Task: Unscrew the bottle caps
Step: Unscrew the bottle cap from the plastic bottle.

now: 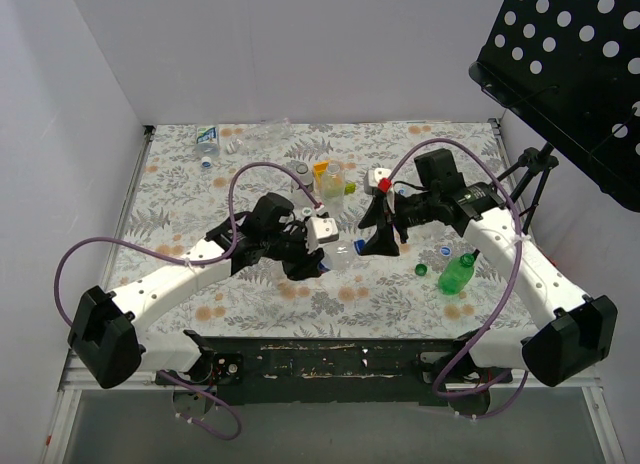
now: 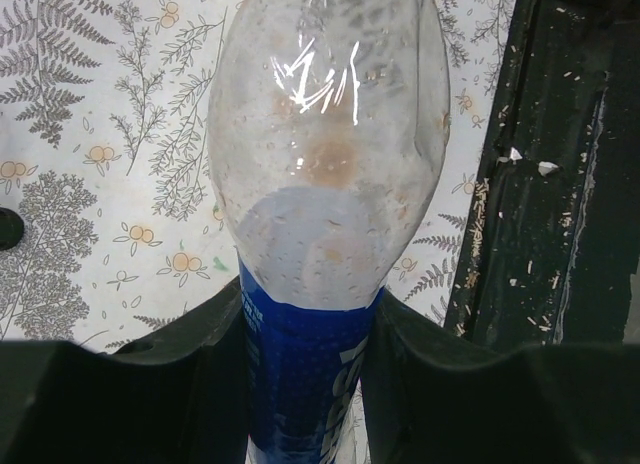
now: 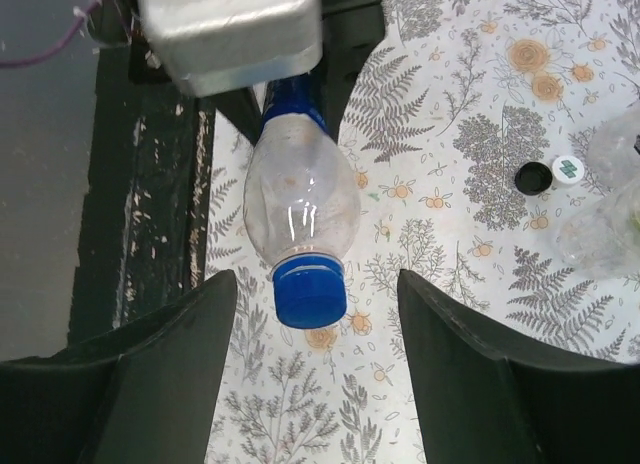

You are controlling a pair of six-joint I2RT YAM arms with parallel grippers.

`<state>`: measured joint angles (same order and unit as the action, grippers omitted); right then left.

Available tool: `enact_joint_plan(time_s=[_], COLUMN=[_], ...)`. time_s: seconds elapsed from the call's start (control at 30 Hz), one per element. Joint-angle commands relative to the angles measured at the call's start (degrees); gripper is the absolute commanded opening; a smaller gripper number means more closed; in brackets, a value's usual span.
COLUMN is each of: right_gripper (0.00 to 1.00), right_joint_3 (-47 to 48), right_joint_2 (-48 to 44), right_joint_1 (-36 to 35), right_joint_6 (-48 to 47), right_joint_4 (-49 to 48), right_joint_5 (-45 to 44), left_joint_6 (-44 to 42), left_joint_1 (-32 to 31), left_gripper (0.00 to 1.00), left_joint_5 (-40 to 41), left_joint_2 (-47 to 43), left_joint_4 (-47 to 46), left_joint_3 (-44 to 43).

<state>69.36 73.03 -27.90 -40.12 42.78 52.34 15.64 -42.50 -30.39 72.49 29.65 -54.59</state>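
1. Blue bottle cap [image 3: 310, 292] sits screwed on the neck of a clear bottle [image 3: 300, 199] with a blue label, which is held roughly on its side over the floral table [image 1: 200, 214], near the front middle
2. Left gripper [image 2: 305, 324] is clamped on the labelled body of that bottle; the right gripper [image 3: 315, 279] has its jaws apart, one on each side of the cap, not touching it
3. To do this step well, the right jaws probably need to close squarely on the cap's rim, in line with the neck, then twist while the left grip holds firm, so the thin body neither spins nor crushes
4. On the right side of the table lie a green bottle [image 1: 458, 274], a loose green cap [image 1: 421, 270] and a loose blue cap [image 1: 444, 252]; a black cap [image 3: 528, 177] and a white cap [image 3: 566, 169] rest just beside each other
5. Farther back is a yellowish bottle [image 1: 330, 179]; nothing sits between the open jaws and the cap
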Motion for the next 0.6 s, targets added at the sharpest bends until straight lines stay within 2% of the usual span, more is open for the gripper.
enact_joint_plan(time_s=[0.0,0.13,0.2,0.57], right_gripper=[0.73,0.72,0.71,0.66], right_joint_3=[2.45,0.26,-1.77,-6.96], right_joint_2=[0.35,0.79,0.18,-1.23], right_joint_1=[2.06,2.32,2.50,3.11], right_joint_6=[14.44,33.66,37.99,41.96], right_joint_4=[-3.84,-8.93,-10.87,-11.67], right_joint_5=[3.56,-2.66,-3.38,-1.28], left_joint_6=[-0.96,-1.22,-1.22,-0.26], left_joint_1=[-1.97,-4.43,-4.87,-5.31], left_gripper=[0.09,0.09,0.09,0.09], left_joint_5=[5.24,10.17,11.49,13.34], left_joint_2=[-2.61,-3.32,-3.32,-3.76], left_joint_4=[-1.70,-2.23,-2.49,-4.25], left_joint_3=[0.27,0.18,0.18,1.32])
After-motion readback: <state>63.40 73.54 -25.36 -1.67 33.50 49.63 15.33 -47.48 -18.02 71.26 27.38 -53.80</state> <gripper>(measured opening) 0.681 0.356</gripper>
